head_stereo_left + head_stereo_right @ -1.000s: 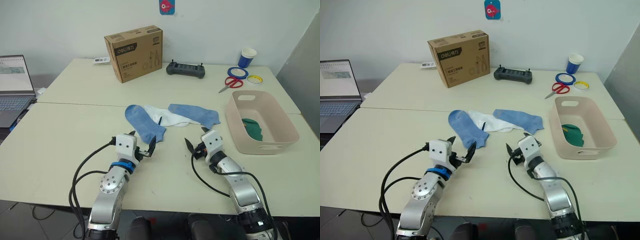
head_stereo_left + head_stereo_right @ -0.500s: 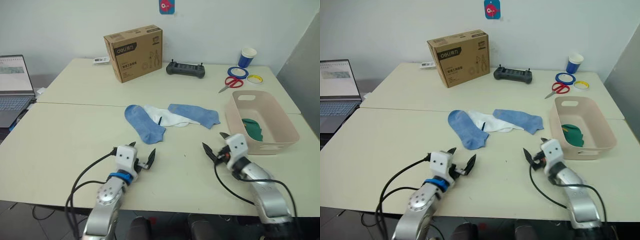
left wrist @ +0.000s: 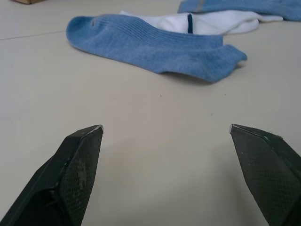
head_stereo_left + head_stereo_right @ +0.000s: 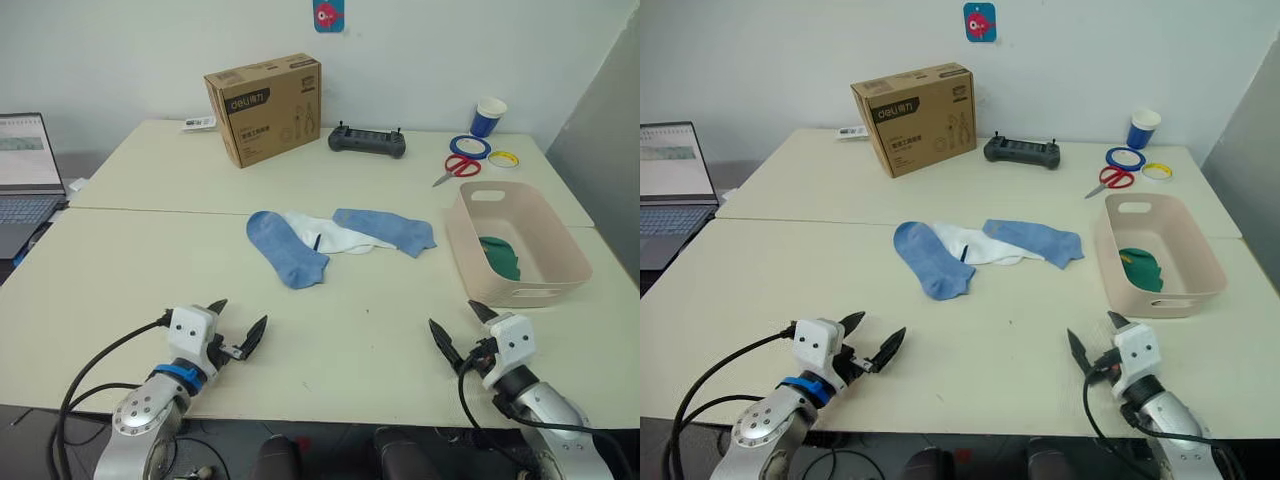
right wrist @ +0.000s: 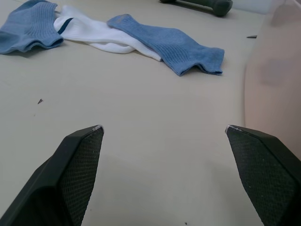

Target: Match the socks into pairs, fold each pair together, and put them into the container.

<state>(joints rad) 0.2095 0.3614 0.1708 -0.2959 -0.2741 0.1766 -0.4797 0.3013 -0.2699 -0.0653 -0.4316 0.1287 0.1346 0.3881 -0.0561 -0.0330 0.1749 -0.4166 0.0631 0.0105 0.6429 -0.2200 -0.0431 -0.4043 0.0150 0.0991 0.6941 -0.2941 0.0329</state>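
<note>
Two light blue socks (image 4: pixel 285 250) (image 4: pixel 388 228) and a white sock (image 4: pixel 335 235) with a dark mark lie in a loose row at mid-table, the white one tucked between and partly under the blue ones. A dark green sock (image 4: pixel 500 255) lies inside the pale pink container (image 4: pixel 505 292) at the right. My left gripper (image 4: pixel 240 318) hovers open and empty near the table's front edge, well short of the left blue sock (image 3: pixel 155 47). My right gripper (image 4: pixel 455 318) is open and empty too, near the front edge just in front of the container (image 5: pixel 273 84).
At the back stand a brown cardboard box (image 4: pixel 265 105), a black controller (image 4: pixel 367 141), red scissors (image 4: pixel 455 165), tape rolls (image 4: pixel 470 146) and a blue cup (image 4: pixel 489 115). A laptop (image 4: pixel 25 165) sits at the far left. A seam runs across the table behind the socks.
Both grippers have drawn back from the socks toward the table's front edge, the left one going left and the right one going right. Both stay open; the socks have not moved.
</note>
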